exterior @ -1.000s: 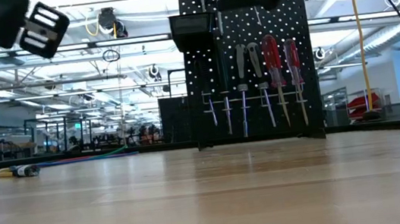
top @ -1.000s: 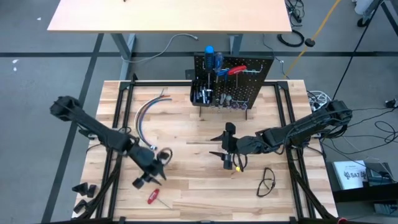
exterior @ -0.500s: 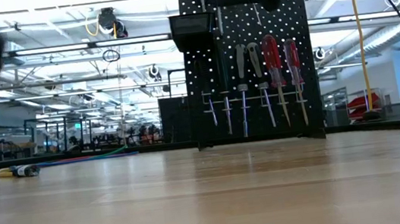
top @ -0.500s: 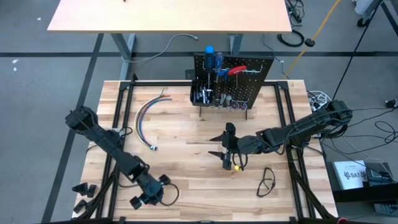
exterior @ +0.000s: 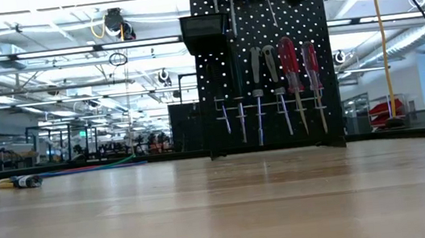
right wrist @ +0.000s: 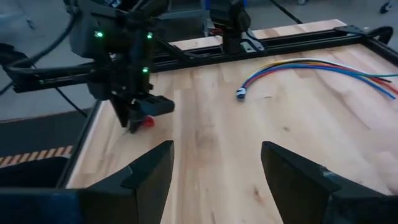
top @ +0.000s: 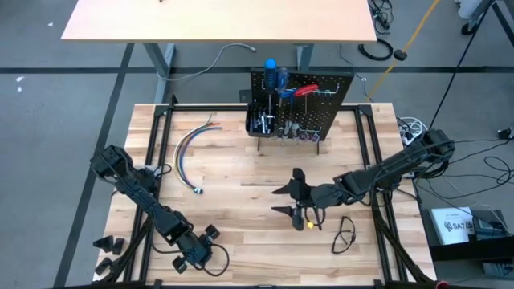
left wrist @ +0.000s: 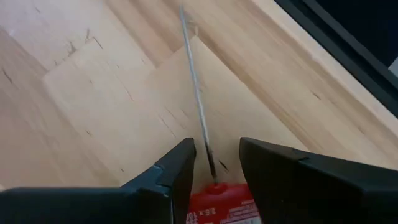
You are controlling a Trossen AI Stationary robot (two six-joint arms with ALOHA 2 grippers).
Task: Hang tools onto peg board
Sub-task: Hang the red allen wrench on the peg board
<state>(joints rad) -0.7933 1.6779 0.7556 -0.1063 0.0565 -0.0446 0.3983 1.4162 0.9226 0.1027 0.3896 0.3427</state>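
Observation:
A red-handled screwdriver (left wrist: 198,99) lies on the wooden table near its front left edge, its slim shaft pointing away from my left gripper (left wrist: 217,149). That gripper (top: 197,254) is low over the screwdriver and part open. My right gripper (top: 283,201) hangs open and empty over the table's middle. The black peg board (top: 301,103) stands upright at the far edge. Red-handled tools (exterior: 288,61) and small bits hang on its front, and blue handles (top: 275,76) stand at its top. My left gripper has the red handle's shaft end (left wrist: 217,198) between its two fingers, one on each side. The fingers slant down and lie along the screwdriver. The shaft tip lies on the table. The right wrist view shows the handle (right wrist: 147,122) low at the table under the fingers.
A bundle of coloured wires (top: 191,146) lies at the far left of the table. A black cable loop (top: 345,234) lies by my right arm, and a small yellow-tipped thing (top: 306,225) is fixed to my right gripper. A black frame rail (left wrist: 336,43) runs along the table edge close to the screwdriver.
My left gripper has gone toward the table's near edge and down onto the red screwdriver, which lies where it was. My right gripper has shifted a little toward the near edge, still open.

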